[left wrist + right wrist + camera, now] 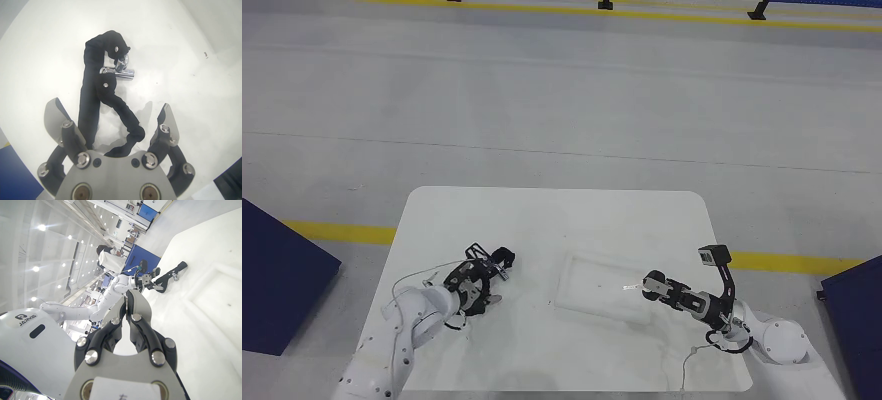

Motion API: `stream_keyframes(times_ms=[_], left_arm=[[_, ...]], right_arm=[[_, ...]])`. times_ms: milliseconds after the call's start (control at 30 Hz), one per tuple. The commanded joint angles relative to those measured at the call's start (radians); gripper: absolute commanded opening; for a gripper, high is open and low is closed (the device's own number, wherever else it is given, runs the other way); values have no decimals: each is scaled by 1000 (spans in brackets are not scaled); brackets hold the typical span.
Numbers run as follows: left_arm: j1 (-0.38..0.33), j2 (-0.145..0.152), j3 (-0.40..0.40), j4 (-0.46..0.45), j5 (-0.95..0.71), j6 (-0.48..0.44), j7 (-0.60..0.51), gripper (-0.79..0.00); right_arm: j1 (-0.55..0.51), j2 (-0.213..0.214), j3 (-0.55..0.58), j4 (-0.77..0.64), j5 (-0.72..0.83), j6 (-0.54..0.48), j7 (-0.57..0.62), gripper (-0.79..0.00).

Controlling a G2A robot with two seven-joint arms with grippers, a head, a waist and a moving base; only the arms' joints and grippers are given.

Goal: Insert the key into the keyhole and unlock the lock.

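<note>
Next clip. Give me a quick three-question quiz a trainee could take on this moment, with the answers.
1. True or false: the left tool is closed around the chrome lock.
2. Multiple choice: the black sleeved chain lies A) inside the shallow recess, B) on the table, partly between the left tool's fingers, C) hanging over the edge.
3. Fill in: the right tool has its fingers ____, with a small silvery key at their tip.
Key: 1 false; 2 B; 3 shut.
</note>
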State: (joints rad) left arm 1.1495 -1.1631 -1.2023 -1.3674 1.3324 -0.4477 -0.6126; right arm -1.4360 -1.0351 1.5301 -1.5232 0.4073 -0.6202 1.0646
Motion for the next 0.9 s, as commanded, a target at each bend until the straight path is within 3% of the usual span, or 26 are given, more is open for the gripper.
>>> stream_keyframes(times_ms=[0, 200, 600, 800, 833, 867], left_arm=[[-9, -2, 0, 11, -28, 1, -17, 0], [-47, -11, 21, 77, -73, 18, -39, -52], [-137, -38, 104, 206, -81, 54, -24, -289], [-154, -41, 114, 239, -70, 53, -15, -582], [-155, -40, 115, 241, -67, 53, -13, -736], [-155, -40, 115, 241, -59, 52, -12, -785]], right_arm=[[0, 0, 0, 0, 0, 0, 0, -785], [0, 0, 0, 0, 0, 0, 0, -785], [0, 0, 0, 0, 0, 0, 0, -785], [0, 0, 0, 0, 0, 0, 0, -785], [0, 0, 0, 0, 0, 0, 0, -785], [0, 0, 0, 0, 0, 0, 0, -785]])
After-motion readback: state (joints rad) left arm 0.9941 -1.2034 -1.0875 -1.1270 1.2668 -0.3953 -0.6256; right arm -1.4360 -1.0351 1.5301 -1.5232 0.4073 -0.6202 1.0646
